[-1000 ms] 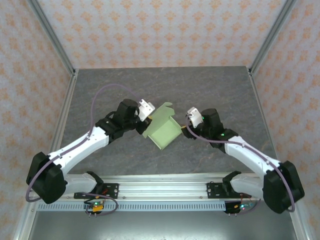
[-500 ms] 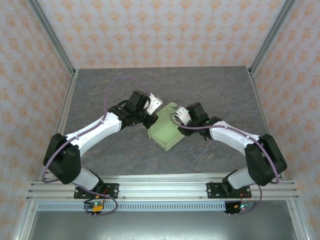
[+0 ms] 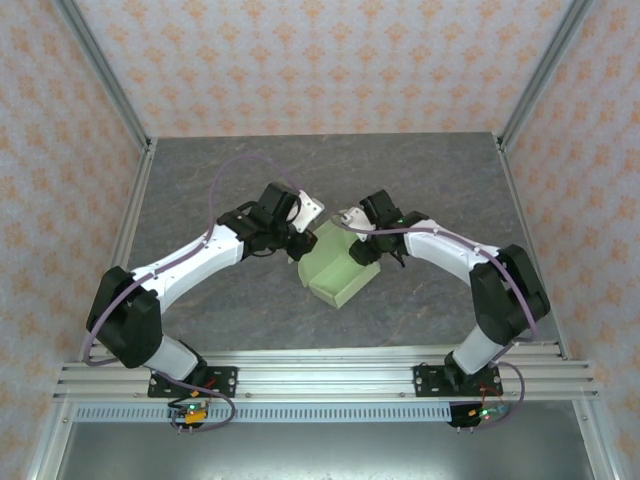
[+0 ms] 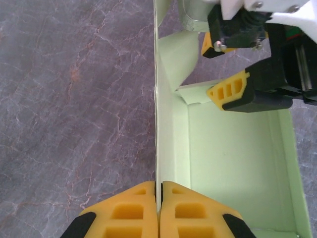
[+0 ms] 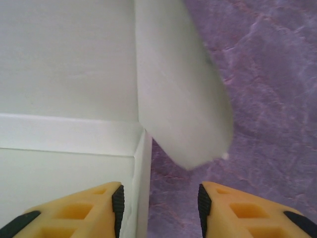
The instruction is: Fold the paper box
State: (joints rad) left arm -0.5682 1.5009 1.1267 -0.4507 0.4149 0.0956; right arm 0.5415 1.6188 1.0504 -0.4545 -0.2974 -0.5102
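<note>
While the paper box (image 3: 335, 270) sits mid-frame on the table (image 3: 200, 180), the left jaws pinch its wall tight, and the right jaws stand apart around another wall.

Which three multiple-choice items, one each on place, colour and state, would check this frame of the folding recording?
1. Where on the table is the box?
A) far left corner
B) near the middle
C) hanging over the near edge

2. What colour is the box?
A) red
B) dark blue
C) pale green

3. The left end effector is:
A) shut on a wall of the box
B) wide open above bare table
C) shut on a pen

Key: B, the top view shows it mid-table; C, the card is pale green in the top and left wrist views; A, the left wrist view shows it pinching the wall's edge.
</note>
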